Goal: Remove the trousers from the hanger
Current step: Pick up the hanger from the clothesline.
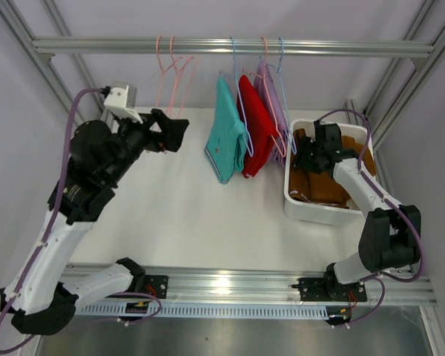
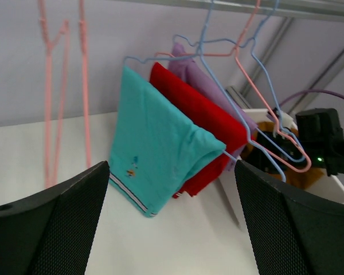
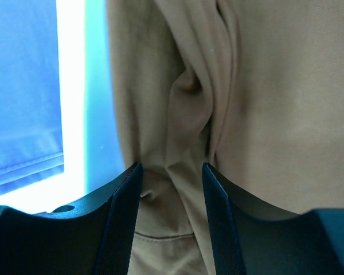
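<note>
Three trousers hang on wire hangers from the rail (image 1: pixel 230 47): teal (image 1: pixel 226 141) (image 2: pixel 155 143), red (image 1: pixel 258 137) (image 2: pixel 200 120) and lavender (image 1: pixel 274 104) (image 2: pixel 189 71). My left gripper (image 1: pixel 179 133) (image 2: pixel 171 167) is wide open to the left of them, facing the teal pair and apart from it. Brown trousers (image 1: pixel 326 185) (image 3: pixel 258 86) lie in the white bin (image 1: pixel 322 213). My right gripper (image 1: pixel 308 159) (image 3: pixel 172 167) is down in the bin, its jaws apart, with a fold of the brown cloth lying between them.
Two bare pink hangers (image 1: pixel 170 74) (image 2: pixel 63 86) hang at the left of the rail. The bin stands right of the hanging clothes, close below the lavender pair. Frame posts rise at the back corners.
</note>
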Controlling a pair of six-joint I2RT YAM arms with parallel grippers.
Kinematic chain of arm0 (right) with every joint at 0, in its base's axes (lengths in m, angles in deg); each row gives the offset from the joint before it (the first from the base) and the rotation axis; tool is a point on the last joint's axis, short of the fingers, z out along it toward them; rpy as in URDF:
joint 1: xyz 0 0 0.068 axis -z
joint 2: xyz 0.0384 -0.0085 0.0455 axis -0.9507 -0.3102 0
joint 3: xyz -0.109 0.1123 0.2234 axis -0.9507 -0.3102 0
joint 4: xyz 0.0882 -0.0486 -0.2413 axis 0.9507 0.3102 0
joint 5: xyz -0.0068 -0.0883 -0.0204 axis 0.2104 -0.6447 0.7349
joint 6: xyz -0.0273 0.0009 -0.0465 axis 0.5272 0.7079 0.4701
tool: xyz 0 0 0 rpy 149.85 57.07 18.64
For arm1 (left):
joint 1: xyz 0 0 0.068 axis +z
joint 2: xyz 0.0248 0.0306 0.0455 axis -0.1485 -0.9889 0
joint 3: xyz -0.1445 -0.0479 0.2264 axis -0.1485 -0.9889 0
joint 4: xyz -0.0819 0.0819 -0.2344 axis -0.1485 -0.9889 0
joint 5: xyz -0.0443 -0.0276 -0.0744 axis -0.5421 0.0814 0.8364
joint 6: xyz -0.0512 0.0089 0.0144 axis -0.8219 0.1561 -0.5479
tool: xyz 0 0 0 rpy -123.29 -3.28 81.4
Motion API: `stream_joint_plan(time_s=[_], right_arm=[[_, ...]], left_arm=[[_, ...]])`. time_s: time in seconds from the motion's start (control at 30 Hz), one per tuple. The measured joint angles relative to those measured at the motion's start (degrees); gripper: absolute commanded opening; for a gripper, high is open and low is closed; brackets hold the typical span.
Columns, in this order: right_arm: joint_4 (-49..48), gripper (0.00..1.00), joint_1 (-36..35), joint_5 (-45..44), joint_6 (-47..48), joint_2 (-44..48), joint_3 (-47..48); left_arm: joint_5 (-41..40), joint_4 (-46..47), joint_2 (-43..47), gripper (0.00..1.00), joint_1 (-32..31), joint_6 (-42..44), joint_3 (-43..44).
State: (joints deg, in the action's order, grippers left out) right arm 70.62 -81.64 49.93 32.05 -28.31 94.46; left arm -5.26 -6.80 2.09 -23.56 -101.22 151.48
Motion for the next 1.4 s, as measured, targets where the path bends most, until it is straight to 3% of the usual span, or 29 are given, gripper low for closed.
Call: stream_joint_plan(time_s=[0.3, 0.53, 0.93, 1.4], right_arm=[[0.98, 0.54, -0.81, -0.48, 0.2, 1.01, 0.0], [3.1, 0.57, -1.09, -1.88, 0.2, 2.6, 0.0], [6.34, 0.57, 0.13, -5.14, 0.11, 7.1, -0.02], [6.49, 0.57, 2.95, -5.31, 0.15, 10.1, -0.98]], left_arm=[[13.46, 7.65, -9.11, 0.95, 0.02, -8.04, -0.81], [19.47, 12.31, -19.39, 0.96, 0.02, -13.79, 4.94], [22.53, 13.9, -32.79, 0.99, 0.02, -16.65, 14.95], [22.93, 13.75, -40.44, 1.0, 0.2, -16.63, 19.23]])
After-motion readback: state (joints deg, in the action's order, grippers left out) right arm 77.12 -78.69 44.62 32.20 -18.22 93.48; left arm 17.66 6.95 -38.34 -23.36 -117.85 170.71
